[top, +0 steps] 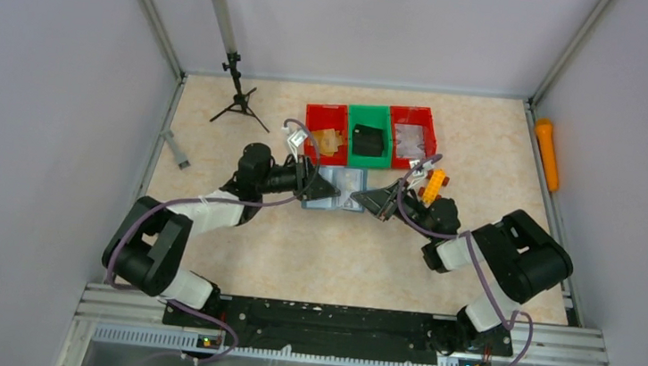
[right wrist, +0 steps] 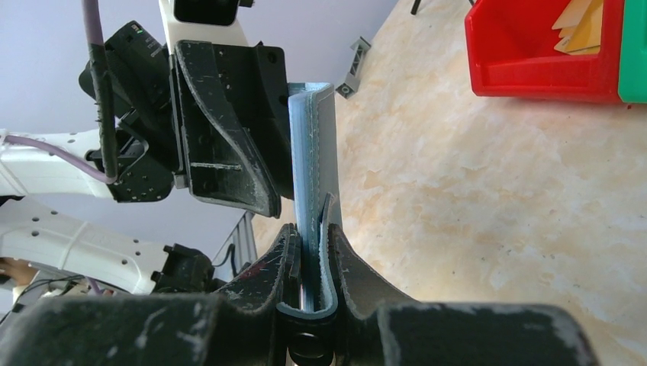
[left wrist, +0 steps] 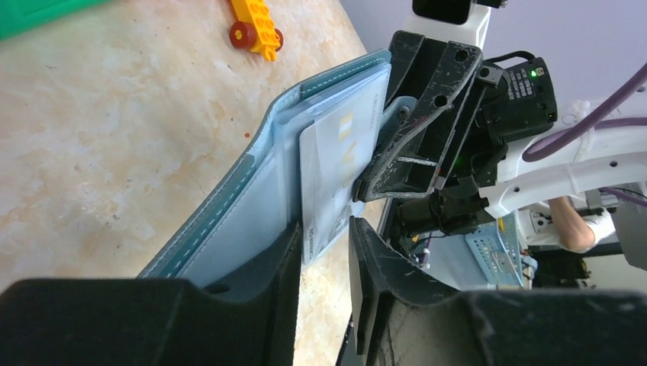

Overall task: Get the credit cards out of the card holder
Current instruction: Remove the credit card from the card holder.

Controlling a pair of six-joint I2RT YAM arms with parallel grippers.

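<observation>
The slate-teal card holder (top: 338, 190) hangs open well above the table between the two arms. My right gripper (right wrist: 311, 244) is shut on its folded end, clamping the card holder (right wrist: 313, 145) edge-on. In the left wrist view the card holder (left wrist: 244, 206) shows its pale blue inside, and a white credit card (left wrist: 336, 171) sticks partway out of a pocket. My left gripper (left wrist: 324, 252) is open, with the card's lower corner in the gap and one finger lying against the inner flap. From above, my left gripper (top: 307, 181) faces my right gripper (top: 374, 200).
Behind the grippers stand a red bin (top: 311, 137) with tan pieces, a green bin (top: 370, 109) holding a black object, and another red bin (top: 414, 113). A yellow toy block (top: 432, 184) lies near the right arm. An orange cylinder (top: 546, 153) lies far right and a tripod (top: 237, 94) stands far left.
</observation>
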